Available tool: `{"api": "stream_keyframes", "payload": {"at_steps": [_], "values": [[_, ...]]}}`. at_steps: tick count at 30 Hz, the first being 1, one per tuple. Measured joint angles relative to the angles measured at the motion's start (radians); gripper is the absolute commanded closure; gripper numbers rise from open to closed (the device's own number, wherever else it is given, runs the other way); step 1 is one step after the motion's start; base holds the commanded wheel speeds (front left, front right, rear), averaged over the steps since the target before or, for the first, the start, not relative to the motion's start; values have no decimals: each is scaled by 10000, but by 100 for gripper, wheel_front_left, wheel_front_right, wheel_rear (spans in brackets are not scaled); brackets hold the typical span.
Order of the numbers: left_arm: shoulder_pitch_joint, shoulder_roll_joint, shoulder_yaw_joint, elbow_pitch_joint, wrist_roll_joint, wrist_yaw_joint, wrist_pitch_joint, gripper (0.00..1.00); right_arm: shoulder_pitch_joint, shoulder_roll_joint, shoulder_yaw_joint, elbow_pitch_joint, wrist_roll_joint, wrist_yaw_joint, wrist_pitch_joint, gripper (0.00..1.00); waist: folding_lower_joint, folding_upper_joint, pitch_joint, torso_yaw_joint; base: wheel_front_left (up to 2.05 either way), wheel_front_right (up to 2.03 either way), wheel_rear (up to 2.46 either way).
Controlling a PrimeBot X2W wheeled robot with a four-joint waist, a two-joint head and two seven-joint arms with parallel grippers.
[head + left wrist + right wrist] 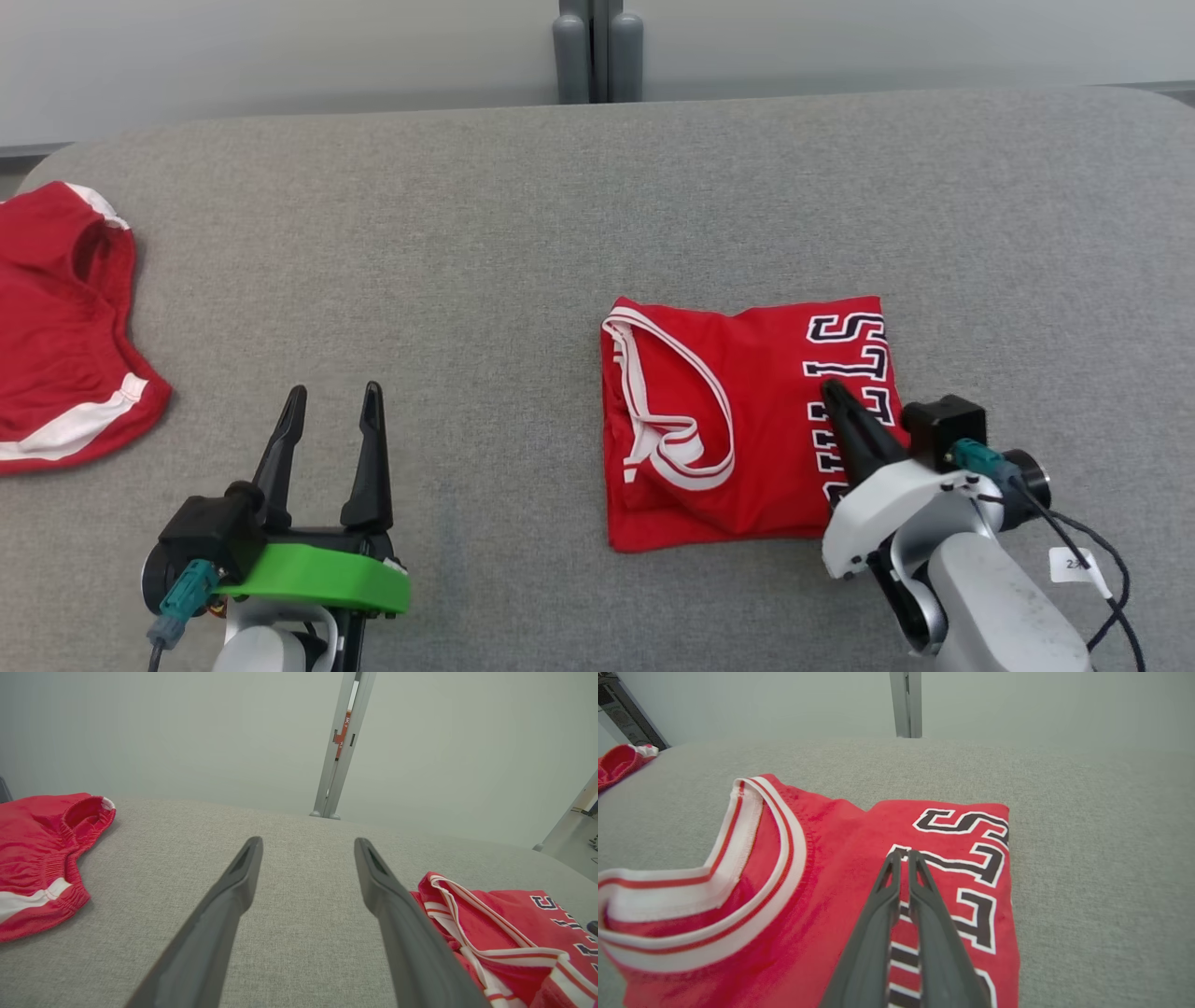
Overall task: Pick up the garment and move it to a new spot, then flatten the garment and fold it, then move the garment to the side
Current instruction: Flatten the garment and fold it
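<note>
A grey cloth-covered table [560, 233] ran out to a grey upright post [597, 56] standing at the middle of its far edge. Well to the left of the post and nearer me lay a red piece with white trim [56, 345], perhaps shorts. Behind the post stood a pale wall [280, 56].

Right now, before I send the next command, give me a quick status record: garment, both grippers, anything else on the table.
garment: red jersey, folded, lying right of centre on the grey table
left gripper: open, above bare table left of the jersey
right gripper: shut, fingers over the jersey's lettering; contact unclear
other item: red shorts at the table's left edge
</note>
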Motion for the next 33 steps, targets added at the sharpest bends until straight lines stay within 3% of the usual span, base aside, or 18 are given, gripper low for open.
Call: {"api": "stream_keyframes", "payload": {"at_steps": [5, 11, 20, 23, 27, 28, 29, 30, 33], "values": [[-63, 25, -4, 36, 0, 0, 0, 0, -335, 410, 752, 1187, 48, 0, -334, 100, 0, 0, 180, 246, 0, 0, 0], [-138, 29, -42, 84, -6, 0, 0, 0, -865, 650, 2558, 2194, 660, -2, -545, 100, 0, 0, 346, 476, 0, 0, 0], [-143, 33, 27, 150, -25, 0, 0, 0, -1287, 688, 6264, 1524, 2644, -6, -546, 100, 1, -1, 236, 475, 0, 0, 0], [-128, 33, 111, 144, -25, 0, 0, 0, -1477, 696, 6633, 1143, 3076, -6, -600, 100, 1, 0, 159, 380, 0, 0, 0], [-41, 29, 232, 113, -15, 0, 0, 0, -1780, 625, 5954, 370, 3216, -6, -802, 97, 1, 0, 32, 193, 0, 0, 0], [3, 29, 278, 109, -15, 0, 0, 0, -1790, 531, 5588, 105, 3189, -6, -813, 64, 1, 0, -10, 133, 0, 0, 0], [35, 29, 313, 98, -12, 0, 0, 0, -1787, 443, 5292, -111, 3147, -6, -821, 6, 1, 0, -45, 85, 0, 0, 0], [88, 29, 360, 84, -2, 0, 0, 0, -1778, 313, 4824, -366, 3039, -6, -836, 0, 1, 0, -98, 24, 0, 0, 0], [221, 27, 451, 63, 2, 0, 0, 0, -1533, -38, 3323, -1129, 2458, -6, -859, 0, 1, 0, -265, -146, 0, 0, 0]]}}
